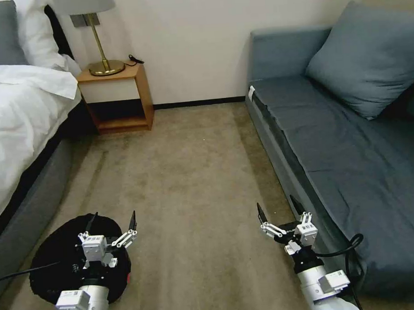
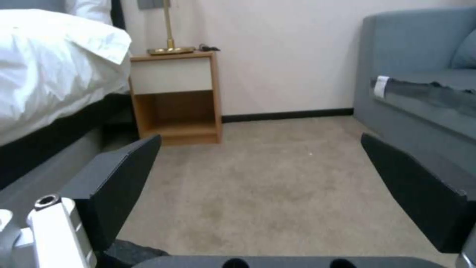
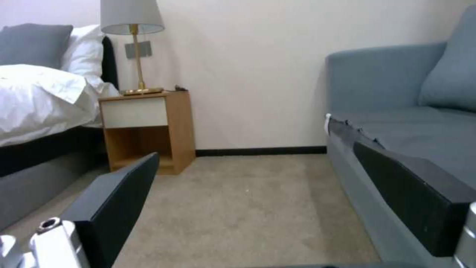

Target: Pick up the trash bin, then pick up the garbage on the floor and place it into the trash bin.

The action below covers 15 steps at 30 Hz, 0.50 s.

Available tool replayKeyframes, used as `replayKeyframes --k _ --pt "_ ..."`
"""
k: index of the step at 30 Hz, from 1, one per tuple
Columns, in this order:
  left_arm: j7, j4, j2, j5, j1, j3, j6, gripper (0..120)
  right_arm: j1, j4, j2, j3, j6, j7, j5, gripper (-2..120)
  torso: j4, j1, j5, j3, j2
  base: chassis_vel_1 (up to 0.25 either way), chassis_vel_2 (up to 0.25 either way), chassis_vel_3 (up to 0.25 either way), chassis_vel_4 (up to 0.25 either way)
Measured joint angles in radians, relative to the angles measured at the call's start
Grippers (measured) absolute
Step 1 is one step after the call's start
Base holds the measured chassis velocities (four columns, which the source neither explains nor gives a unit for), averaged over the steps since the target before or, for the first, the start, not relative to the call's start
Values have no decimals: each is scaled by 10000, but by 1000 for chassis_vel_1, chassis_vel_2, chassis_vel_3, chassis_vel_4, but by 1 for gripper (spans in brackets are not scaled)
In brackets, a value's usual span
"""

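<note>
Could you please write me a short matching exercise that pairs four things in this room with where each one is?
Things:
1. trash bin
2. lamp
3. cushion
4. right gripper

Places:
A. on the sofa
B. under the left gripper, beside the bed
C. open over carpet, near the sofa's front
D. on the nightstand

Pairs: 1-B, 2-D, 3-A, 4-C

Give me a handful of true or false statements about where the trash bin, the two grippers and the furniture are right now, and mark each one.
1. The left gripper hangs over the trash bin. True.
2. The right gripper grips a bottle. False: its jaws are open and hold nothing.
3. The sofa is on the robot's right. True.
4. The lamp stands on the floor. False: it stands on the nightstand.
5. The left gripper is shut on the bin's rim. False: its jaws are open.
</note>
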Motion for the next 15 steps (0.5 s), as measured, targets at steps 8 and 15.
replayKeyframes --k 8,15 --pt "-7 0 -3 -15 -1 -16 26 100 1 0 0 0 0 0 0 100 0 0 0 0 0 0 0 0 0" --pt "-11 0 -3 -22 -2 -21 34 100 0 0 1 0 0 0 0 100 0 0 0 0 0 0 0 0 0"
